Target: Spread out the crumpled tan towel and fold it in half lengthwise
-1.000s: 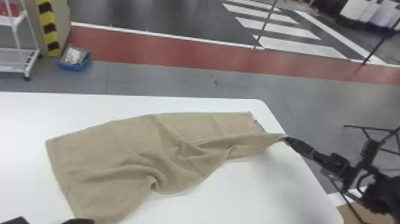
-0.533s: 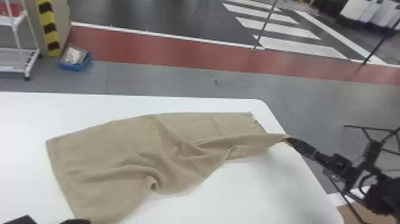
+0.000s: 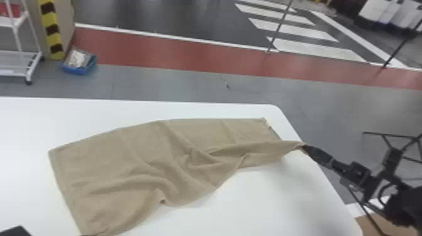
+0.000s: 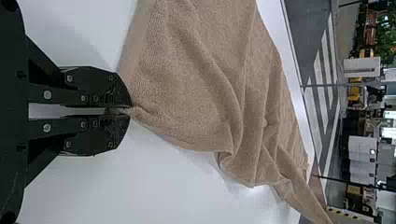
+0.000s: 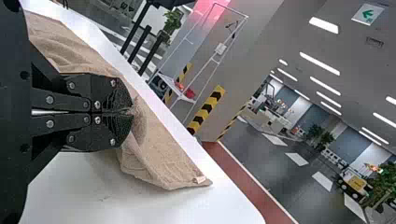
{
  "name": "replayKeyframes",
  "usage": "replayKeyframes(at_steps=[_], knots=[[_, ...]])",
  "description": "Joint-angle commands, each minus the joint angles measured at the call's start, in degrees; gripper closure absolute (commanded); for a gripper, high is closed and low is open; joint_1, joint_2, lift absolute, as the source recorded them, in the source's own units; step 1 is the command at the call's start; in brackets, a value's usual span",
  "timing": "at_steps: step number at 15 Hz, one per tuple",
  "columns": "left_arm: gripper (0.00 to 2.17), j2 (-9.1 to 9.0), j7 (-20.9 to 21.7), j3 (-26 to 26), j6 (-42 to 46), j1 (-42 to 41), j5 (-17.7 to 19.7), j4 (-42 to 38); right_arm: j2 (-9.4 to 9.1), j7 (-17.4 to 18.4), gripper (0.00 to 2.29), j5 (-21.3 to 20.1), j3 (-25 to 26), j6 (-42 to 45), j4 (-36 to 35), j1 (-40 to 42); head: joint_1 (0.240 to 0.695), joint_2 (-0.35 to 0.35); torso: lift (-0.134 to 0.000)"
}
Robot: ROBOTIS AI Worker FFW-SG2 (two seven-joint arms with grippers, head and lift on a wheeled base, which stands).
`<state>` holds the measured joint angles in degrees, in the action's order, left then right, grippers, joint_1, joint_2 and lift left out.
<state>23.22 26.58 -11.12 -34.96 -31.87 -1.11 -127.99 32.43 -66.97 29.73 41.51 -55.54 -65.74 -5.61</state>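
Pinching the rumpled towel, the left end effector and right end effector hold opposite ends over the counter.

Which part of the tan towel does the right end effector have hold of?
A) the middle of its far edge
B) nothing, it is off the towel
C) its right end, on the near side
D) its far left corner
C: the right end effector is shut on the towel at its right end, on the near side.
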Motion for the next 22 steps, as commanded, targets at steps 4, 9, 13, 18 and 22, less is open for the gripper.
replayKeyframes(at_steps=[4, 9, 13, 18, 22], knots=[[1.1, -0.63, 0.05, 5.85, -3.85, 0.31, 3.84, -3.05, 0.53, -1.14, 1.51, 0.85, 0.15, -0.49, -0.79, 0.08, 0.695, -0.35, -0.124], [1.3, -0.72, 0.05, 14.11, -12.64, 1.02, 8.23, -9.12, 3.6, -1.58, 1.51, -0.29, -0.2, -4.36, -2.99, 0.69, 0.695, -0.35, -0.124], [1.33, -0.8, -0.04, 17.18, -14.74, 2.69, 10.52, -9.73, 3.25, -1.58, 1.51, -7.85, -1.52, -1.9, -6.42, 2.36, 0.695, -0.35, -0.124], [1.33, -1.16, -1.88, 19.91, -16.5, 4.09, 11.92, -10.26, 3.16, -2.99, 1.51, -14.27, -2.4, 4.08, -10.2, 3.94, 0.695, -0.35, -0.124], [1.33, -2.39, -3.99, 21.31, -21.6, 8.13, 13.51, -10.43, 3.07, -5.45, 1.51, -14.0, -2.66, 4.96, -10.37, 2.01, 0.695, -0.35, -0.124]])
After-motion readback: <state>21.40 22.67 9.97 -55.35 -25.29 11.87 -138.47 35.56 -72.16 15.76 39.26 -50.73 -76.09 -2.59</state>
